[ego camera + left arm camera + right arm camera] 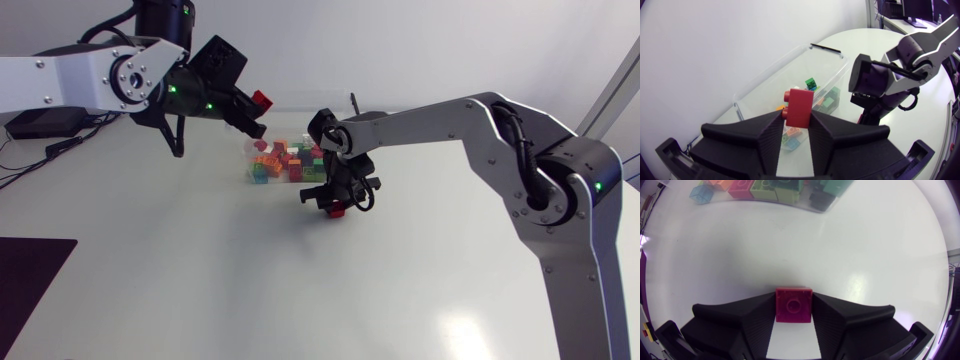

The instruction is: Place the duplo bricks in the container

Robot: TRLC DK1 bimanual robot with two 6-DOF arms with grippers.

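Two bricks in grippers, many already binned, neither dropped yet.
Clear plastic container (785, 59) already holds a heap of coloured bricks. The left gripper (255, 112) pinches a red duplo brick (800, 106) above the container: studs face sideways at one finger, long axis runs out along the fingers. The right gripper (794, 300) pinches a magenta square brick (794, 305) low over the white table (200, 290), just beside the container. Its ringed face is toward the wrist, with no clear long axis. Both drops still left.
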